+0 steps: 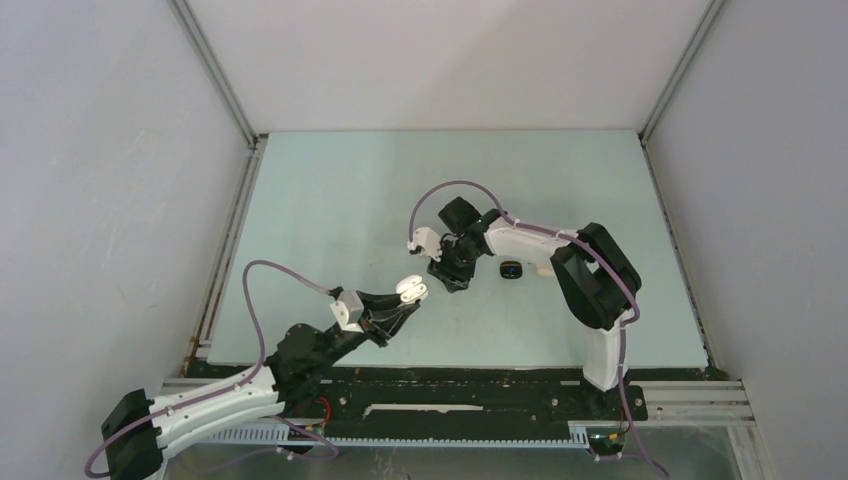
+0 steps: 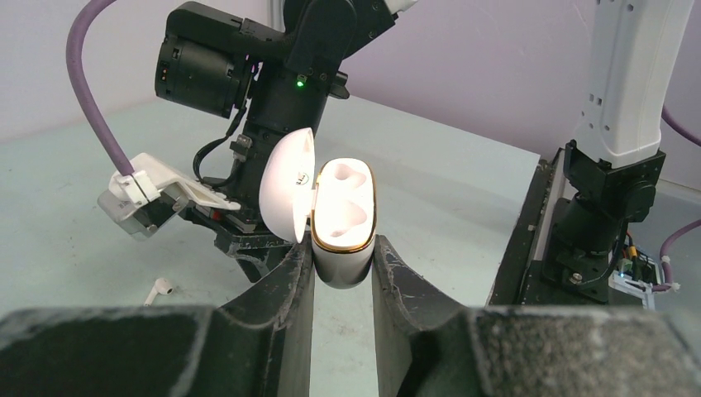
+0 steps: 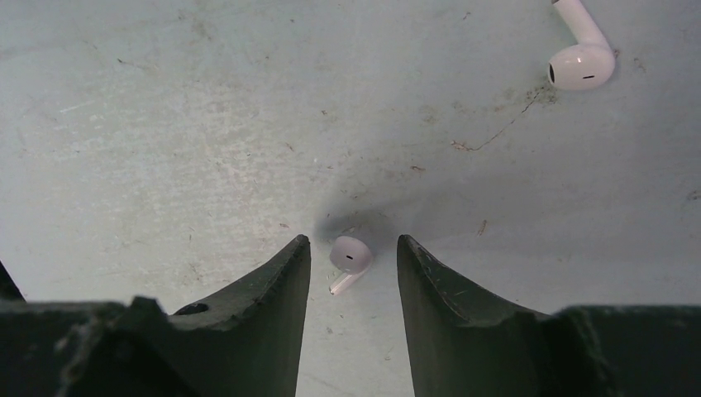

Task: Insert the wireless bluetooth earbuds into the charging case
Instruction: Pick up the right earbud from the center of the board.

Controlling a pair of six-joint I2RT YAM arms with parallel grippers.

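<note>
The dark jaws of the right gripper (image 3: 354,248) stand parted just above the desk (image 3: 165,124), straddling but not touching a white earbud (image 3: 350,258). A second earbud (image 3: 583,62) lies well apart, and the left gripper (image 2: 343,260) has its jaws clenched on the white charging case (image 2: 343,215), lid open and both wells empty. The bud looks feather-light, hard and slippery, so it is best pinched squarely across its rounded head; the pale desk is scuffed and gritty, enclosed by plain grey-white walls.

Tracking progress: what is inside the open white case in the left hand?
Both sockets in the charging case look empty. Their depths are glare-washed, and the left hand hides its lower body.
</note>
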